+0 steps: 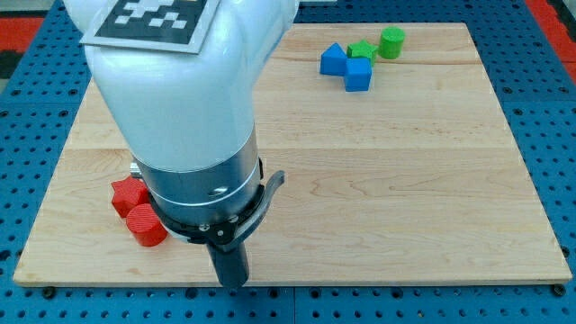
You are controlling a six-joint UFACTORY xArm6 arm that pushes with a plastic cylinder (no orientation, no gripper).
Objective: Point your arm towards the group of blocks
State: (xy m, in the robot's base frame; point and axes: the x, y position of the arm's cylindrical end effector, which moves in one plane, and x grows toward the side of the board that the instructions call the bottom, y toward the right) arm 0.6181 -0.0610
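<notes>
Six small blocks are seen on a pale wooden board [378, 180] with visible grain, laid over a blue perforated bench [27, 108]. Four of them are gathered near the view's top right: a blue block with a peaked top [333, 60], a blue cube [358, 75] touching it on the right, a green block of irregular shape [362, 50] just behind both, and a green cylinder [391, 42] close beside that. Two red blocks are found at the view's lower left, well apart from that group: a red block of uneven outline [128, 195] and a red cylinder [146, 225] touching it, both partly hidden by the arm.

A gripper is carried; the arm [180, 99], glossy white with a black-and-white marker on top and a grey metal collar, is ended by a dark rod. My tip [234, 283] is set on the board near the view's bottom edge, just right of the red cylinder and far from the blue and green group.
</notes>
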